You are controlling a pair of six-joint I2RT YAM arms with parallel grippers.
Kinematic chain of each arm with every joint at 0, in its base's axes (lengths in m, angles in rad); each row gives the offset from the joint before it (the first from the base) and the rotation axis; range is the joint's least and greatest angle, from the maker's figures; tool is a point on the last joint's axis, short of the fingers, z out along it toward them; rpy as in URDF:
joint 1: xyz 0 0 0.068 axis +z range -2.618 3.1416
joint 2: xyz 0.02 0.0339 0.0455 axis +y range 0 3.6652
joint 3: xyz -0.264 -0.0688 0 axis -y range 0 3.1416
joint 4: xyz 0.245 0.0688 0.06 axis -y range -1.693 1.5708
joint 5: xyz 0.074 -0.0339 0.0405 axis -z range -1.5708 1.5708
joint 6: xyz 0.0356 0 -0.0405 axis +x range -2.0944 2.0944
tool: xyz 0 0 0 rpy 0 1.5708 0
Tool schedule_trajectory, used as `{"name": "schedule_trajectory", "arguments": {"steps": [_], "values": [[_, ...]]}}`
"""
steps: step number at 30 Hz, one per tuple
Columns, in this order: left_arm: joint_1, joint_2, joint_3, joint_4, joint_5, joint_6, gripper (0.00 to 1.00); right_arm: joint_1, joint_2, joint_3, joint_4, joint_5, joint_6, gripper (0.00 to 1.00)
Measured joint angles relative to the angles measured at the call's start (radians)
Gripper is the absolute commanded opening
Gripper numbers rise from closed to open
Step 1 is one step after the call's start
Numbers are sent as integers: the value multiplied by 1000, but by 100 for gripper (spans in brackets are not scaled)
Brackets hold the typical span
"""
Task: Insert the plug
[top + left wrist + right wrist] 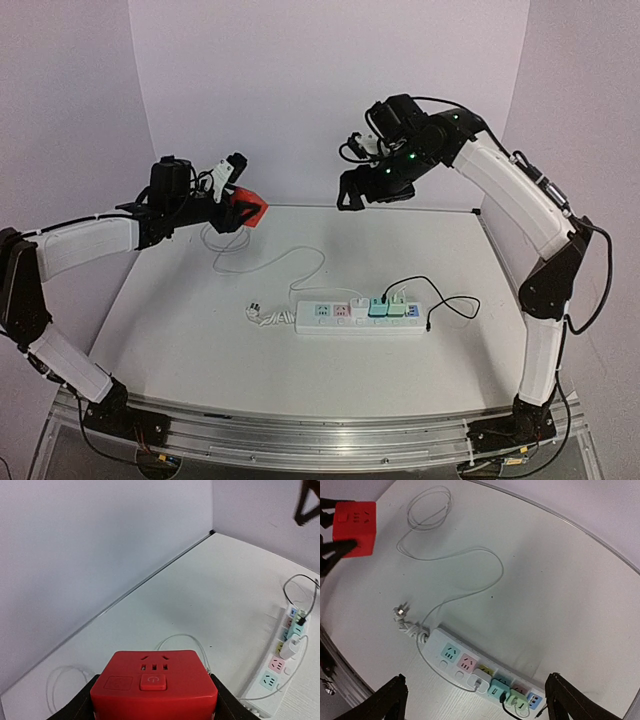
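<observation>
The plug is a red cube [154,685] with socket slots and a power button on its visible face. My left gripper [154,702] is shut on its two sides and holds it in the air above the table's back left [250,208]. Its prongs are hidden. A white power strip [360,318] lies near the table's middle front, with its blue and pink sockets [457,659] free. A white charger [481,679], a teal adapter [498,689] and a green adapter [519,699] sit in the others. My right gripper [477,702] hangs open high above the strip, holding nothing.
The strip's own cord is bundled at its left end, its plug [400,612] lying loose on the table. A thin white cable [427,507] loops from the white charger toward the back left. A black cable [440,300] curls at the strip's right end. Walls close the back and the sides.
</observation>
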Motion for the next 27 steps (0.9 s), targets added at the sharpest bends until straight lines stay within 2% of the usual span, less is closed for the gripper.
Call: {"name": "schedule_trajectory", "arguments": {"steps": [5, 10, 17, 27], "values": [[-86, -69, -144, 171, 118, 215, 0, 4, 3, 93, 26, -142, 98, 93], [-153, -74, -204, 282, 182, 346, 0, 36, 31, 128, 117, -282, 189, 93], [-182, -74, -204, 405, 196, 386, 0, 85, 116, 141, 173, -351, 251, 92], [-206, -74, -204, 449, 194, 375, 0, 99, 150, 134, 203, -369, 267, 93]]}}
